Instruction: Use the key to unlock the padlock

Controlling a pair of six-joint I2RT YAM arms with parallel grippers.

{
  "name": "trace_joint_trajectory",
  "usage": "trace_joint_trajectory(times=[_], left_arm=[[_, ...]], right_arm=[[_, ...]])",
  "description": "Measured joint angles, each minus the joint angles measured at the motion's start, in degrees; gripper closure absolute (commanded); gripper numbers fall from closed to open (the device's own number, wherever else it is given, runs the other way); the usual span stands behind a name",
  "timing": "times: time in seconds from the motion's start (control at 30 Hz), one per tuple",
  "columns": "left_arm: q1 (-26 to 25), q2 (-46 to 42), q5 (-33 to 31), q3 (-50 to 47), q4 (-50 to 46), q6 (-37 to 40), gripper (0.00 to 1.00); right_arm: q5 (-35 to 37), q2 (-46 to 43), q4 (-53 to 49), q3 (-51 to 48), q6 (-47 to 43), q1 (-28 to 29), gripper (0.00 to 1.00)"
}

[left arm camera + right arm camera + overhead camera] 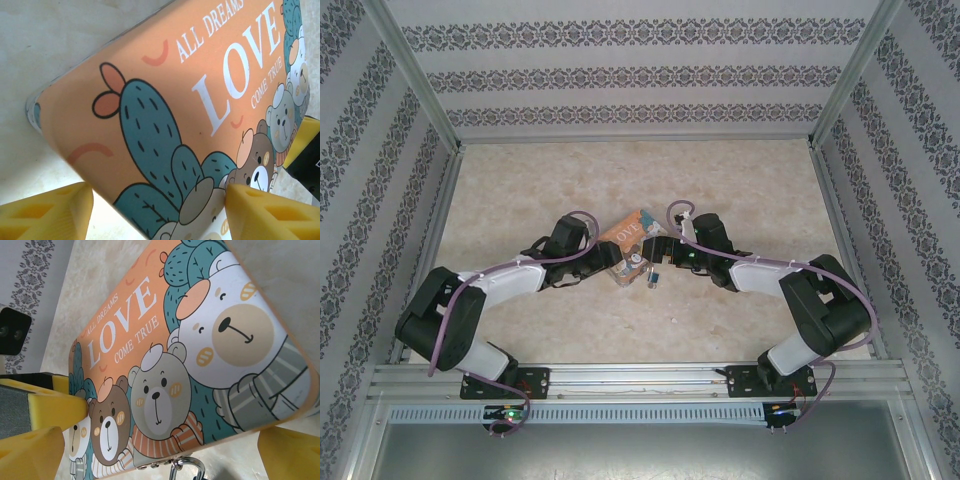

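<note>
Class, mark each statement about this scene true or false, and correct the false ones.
1. The tin bears the word LOVE. True.
2. The right gripper is shut tight. False: its jaws stand wide open, either side of the tin's end.
3. The padlock shows its metal shackle at the tin's bear end. True.
4. The left gripper hovers far from the tin. False: its fingers sit against the tin's sides.

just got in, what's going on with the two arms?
The left hand straddles the cactus end of the tin, with a finger against its edge; grip unclear. The right hand sits open along the edge where the padlock shackle pokes out. Can't tell whether it's locked.
</note>
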Motion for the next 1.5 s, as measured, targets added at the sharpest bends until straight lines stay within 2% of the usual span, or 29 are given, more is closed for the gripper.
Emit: trace_joint_trajectory(times=[0.33,0.6,0.97,1.27,1.5], left_arm=[[0.0,-3.3,-1.6,-1.0,-1.9,0.2,0.30],[0.7,-9.7,-2.8,-1.5,-4.5,1.2,0.29],[1.9,-18.4,-6.1,-0.3,-9.7,7.0,0.30],[1.9,-15.8,-0.4,6.4,-9.8,12.0,0.43],[1.9,-10.4,5.3,7.7,-7.1,11.9,0.56]], right_arm=[[-0.2,-0.8,0.9,-0.6,0.0,-0.4,0.01],[0.4,-5.7,0.3,-4.3,0.0,-1.1,0.02],[-0.7,-13.9,-0.7,-9.9,-1.1,-2.7,0.02],[-3.1,-15.7,-0.4,-12.6,-2.1,-4.4,0.13],[-5.9,-11.5,2.6,-12.9,-2.0,-4.5,0.24]])
